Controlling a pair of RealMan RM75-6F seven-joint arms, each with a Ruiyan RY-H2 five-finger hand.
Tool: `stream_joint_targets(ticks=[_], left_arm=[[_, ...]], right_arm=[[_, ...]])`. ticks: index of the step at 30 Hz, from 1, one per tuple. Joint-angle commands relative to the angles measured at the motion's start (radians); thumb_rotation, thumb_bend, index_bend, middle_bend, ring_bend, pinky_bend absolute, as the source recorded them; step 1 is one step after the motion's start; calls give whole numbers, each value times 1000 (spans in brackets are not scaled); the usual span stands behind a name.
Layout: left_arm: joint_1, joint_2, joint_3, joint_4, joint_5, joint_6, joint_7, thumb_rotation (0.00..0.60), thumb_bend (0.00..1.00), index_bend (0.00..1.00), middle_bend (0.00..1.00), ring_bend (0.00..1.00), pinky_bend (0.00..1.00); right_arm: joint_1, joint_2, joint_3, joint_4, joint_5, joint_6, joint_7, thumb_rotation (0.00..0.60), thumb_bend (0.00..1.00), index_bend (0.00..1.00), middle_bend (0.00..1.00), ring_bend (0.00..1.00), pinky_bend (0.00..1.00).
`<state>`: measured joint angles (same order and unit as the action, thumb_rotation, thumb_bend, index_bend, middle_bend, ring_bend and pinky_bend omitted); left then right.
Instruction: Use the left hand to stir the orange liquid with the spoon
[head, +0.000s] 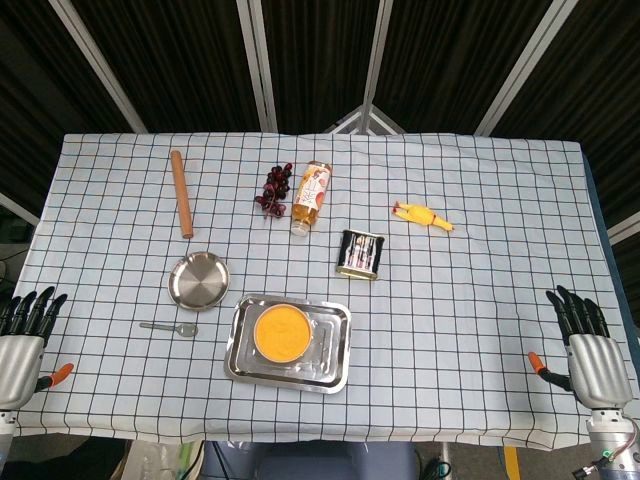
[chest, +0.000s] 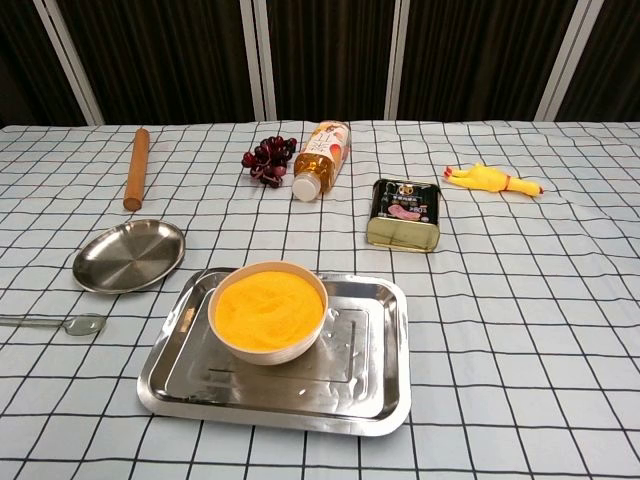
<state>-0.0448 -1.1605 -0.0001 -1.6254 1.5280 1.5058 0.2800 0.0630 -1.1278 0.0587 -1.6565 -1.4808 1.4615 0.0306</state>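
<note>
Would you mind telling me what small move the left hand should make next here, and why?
Probably the left hand should reach rightward to the spoon and pick it up. The hand rests open at the table's near-left edge holding nothing, while the spoon lies flat on the cloth, left of the tray and in front of the steel plate. The bowl of orange liquid cannot be stirred without it.

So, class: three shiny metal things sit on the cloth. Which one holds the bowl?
The rectangular steel tray. The bowl of orange liquid stands in it; the round steel plate and spoon hold nothing.
</note>
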Motion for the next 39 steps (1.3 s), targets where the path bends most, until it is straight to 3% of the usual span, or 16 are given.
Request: stream_joint_targets(ticks=[1, 10, 13, 15, 17, 18, 19, 21, 24, 26, 33, 39], left_arm=[[-1, 0, 0, -1, -1, -2, 1, 600, 0, 0, 0, 0, 11], [-8, -1, 5, -5, -2, -21, 12, 600, 0, 0, 0, 0, 33], [-23, 0, -4, -13, -24, -51, 30, 600, 4, 0, 28, 66, 230], [-34, -1, -14, -20, -36, -64, 40, 600, 27, 0, 176, 269, 450], [-52, -3, -24, -32, -52, -90, 57, 600, 73, 10, 442, 528, 667], [-62, -5, -30, -38, -58, -103, 67, 600, 102, 44, 591, 657, 772], [-78, -10, -38, -47, -74, -130, 82, 600, 119, 82, 678, 733, 833], [-101, -19, -49, -63, -112, -176, 105, 600, 172, 260, 873, 902, 963], [-134, -35, -64, -70, -167, -237, 150, 600, 267, 461, 992, 995, 1000], [-161, -54, -75, -65, -214, -280, 198, 600, 325, 500, 1000, 1000, 1000], [-239, -144, -106, -37, -379, -375, 353, 600, 401, 534, 1000, 1000, 1000], [-272, -201, -102, 3, -434, -385, 422, 600, 460, 517, 1000, 1000, 1000]], right_arm=[[0, 0, 0, 0, 0, 0, -1, 600, 339, 0, 0, 0, 0], [-6, 3, -2, -1, -5, 10, 1, 600, 339, 0, 0, 0, 0], [-6, 2, -5, -3, -6, 7, -2, 600, 339, 0, 0, 0, 0], [-5, 2, -5, -4, -4, 4, -3, 600, 339, 0, 0, 0, 0], [-3, 2, -5, -7, -1, 0, -4, 600, 339, 0, 0, 0, 0], [-3, 2, -4, -8, -1, -1, -4, 600, 339, 0, 0, 0, 0], [-1, 3, -4, -10, -1, -3, -6, 600, 339, 0, 0, 0, 0], [1, 3, -7, -11, -1, -10, -8, 600, 339, 0, 0, 0, 0], [4, 6, -10, -14, -1, -20, -8, 600, 338, 0, 0, 0, 0], [5, 8, -9, -16, -1, -21, -5, 600, 339, 0, 0, 0, 0], [4, 11, -7, -19, -2, -17, 7, 600, 339, 0, 0, 0, 0], [2, 12, -9, -20, -3, -16, 13, 600, 339, 0, 0, 0, 0]])
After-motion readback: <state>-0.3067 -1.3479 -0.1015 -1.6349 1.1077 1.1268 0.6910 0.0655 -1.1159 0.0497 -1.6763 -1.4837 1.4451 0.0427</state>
